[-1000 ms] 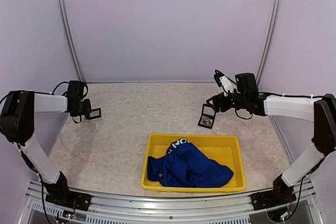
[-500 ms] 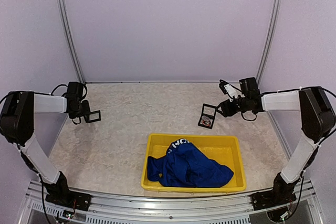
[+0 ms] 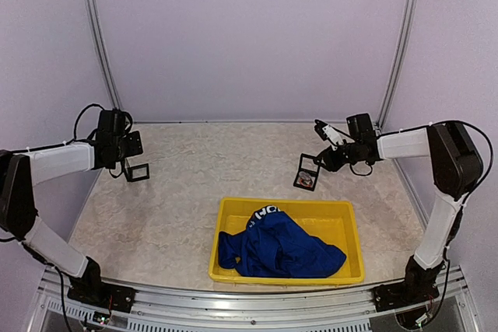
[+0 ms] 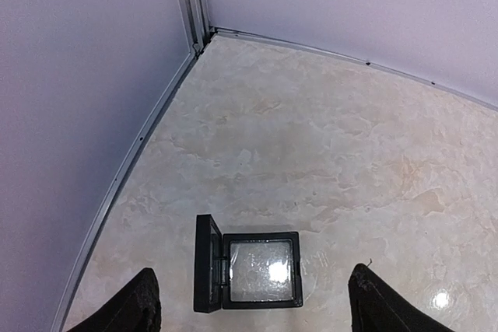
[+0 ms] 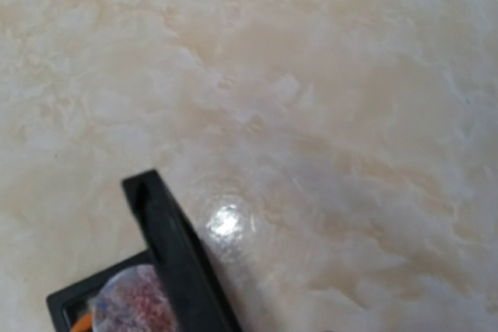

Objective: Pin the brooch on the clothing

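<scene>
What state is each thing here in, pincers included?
left pincer: open, above the left case
left case: open, flat on the table
right pincer: beside the right case, opening unclear
right case: looks open, brooch inside
T-shirt: crumpled in the yellow tray, unpinned

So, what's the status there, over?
Left pincer open over square black clear-windowed case. Right pincer beside second black case with reddish brooch, grip unclear. Blue T-shirt crumpled in yellow plastic tray, unpinned.

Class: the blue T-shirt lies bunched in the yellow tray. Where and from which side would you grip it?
Probably pinch a raised fold in the middle of the T-shirt, coming straight down: the tray walls block sideways approaches, and the cloth humps up there.
</scene>
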Controlling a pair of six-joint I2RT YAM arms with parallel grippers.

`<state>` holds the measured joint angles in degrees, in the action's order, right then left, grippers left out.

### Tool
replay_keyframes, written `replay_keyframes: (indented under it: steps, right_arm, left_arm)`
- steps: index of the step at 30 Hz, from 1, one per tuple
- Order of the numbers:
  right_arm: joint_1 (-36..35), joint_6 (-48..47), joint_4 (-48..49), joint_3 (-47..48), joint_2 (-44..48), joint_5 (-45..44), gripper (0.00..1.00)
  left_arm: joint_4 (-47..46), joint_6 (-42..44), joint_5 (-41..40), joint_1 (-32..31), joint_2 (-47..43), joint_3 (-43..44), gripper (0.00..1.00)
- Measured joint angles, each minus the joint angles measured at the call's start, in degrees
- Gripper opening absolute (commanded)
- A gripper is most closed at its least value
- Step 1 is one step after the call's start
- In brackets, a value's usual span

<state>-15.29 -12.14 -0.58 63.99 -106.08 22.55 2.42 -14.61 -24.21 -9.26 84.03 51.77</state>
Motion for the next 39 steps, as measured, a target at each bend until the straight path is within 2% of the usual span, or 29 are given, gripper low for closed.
replay_keyframes:
  steps: [4, 9, 20, 30, 39]
  right_arm:
    - [0.0, -0.52, -0.13, 0.48, -0.61, 1.03, 0.19]
    - [0.0, -0.42, -0.66, 1.09, -1.07, 2.23, 0.16]
    - [0.0, 0.68, 0.28, -0.55, -0.04, 0.13, 0.01]
    - [2.78, 5.57, 1.09, -2.29, 1.68, -7.06, 0.0]
    - [11.23, 10.47, 1.07, -8.07, 7.28, -15.26, 0.01]
  left_arm:
    - [0.15, 0.57, -0.39, -0.61, -0.07, 0.09, 0.79]
    - [0.15, 1.18, -0.83, -1.64, 0.07, 0.13, 0.79]
    - [0.17, 2.05, -1.36, -3.06, 3.13, 0.68, 0.79]
    - [0.15, 2.21, -1.27, -3.23, 3.17, 0.98, 0.79]
    - [0.17, 1.33, -0.07, -5.18, 3.39, 1.27, 0.78]
